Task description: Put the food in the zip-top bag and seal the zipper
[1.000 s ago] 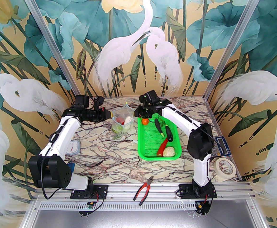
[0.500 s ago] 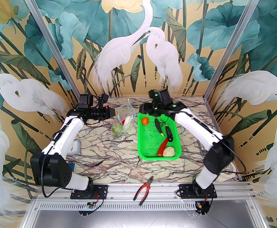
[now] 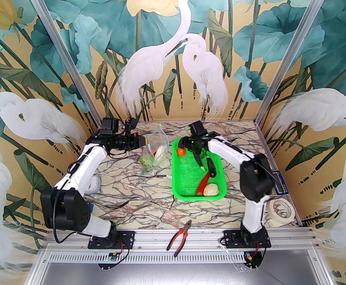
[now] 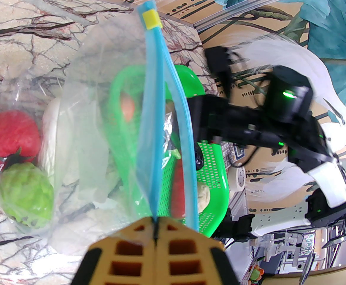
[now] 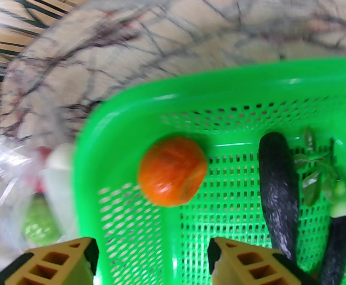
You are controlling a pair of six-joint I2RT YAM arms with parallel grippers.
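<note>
Zipper (image 4: 152, 123), close in the left wrist view, sits clamped in left gripper (image 4: 156, 230); right gripper (image 5: 150, 245) gapes over basket (image 5: 220, 79) corner's orange tomato (image 5: 172, 171).

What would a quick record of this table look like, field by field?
Left pincer: shut on the blue zipper of the bag
In bag: red tomato, green cabbage, white cucumber
Right pincer: open, close to the orange tomato in the green basket
Also in basket: two eggplants, red chili, cauliflower
</note>
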